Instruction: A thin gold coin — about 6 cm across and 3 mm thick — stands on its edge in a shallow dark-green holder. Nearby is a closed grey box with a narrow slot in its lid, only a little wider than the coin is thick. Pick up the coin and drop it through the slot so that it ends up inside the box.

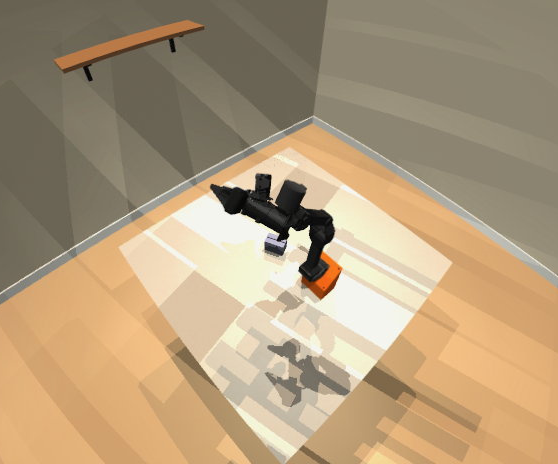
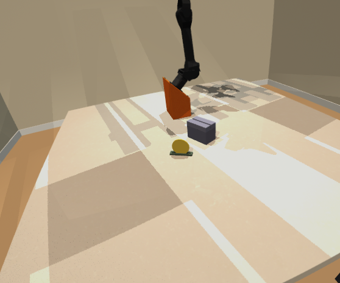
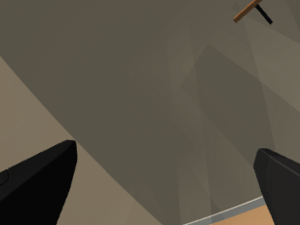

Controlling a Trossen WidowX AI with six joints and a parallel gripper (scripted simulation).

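The gold coin (image 2: 180, 146) stands upright on edge in the dark-green holder (image 2: 173, 153). The closed grey box (image 1: 275, 246) (image 2: 197, 131) stands a short way from it, to the right and farther back in the exterior view, with a narrow dark slot along its lid. My gripper (image 1: 213, 187) (image 3: 168, 155) is open and empty, raised high in the air and pointing away from the base. In the wrist view its fingers stand wide apart with only walls and a bit of floor beyond. Coin and holder cannot be made out in the top view, where the arm blocks part of the table.
The arm rises from an orange base block (image 1: 329, 280) (image 2: 177, 105), behind the box in the exterior view. The pale table (image 1: 180, 295) (image 2: 109, 238) bears patches of light and shadow. A wooden shelf (image 1: 130, 45) (image 3: 247, 10) hangs on the wall.
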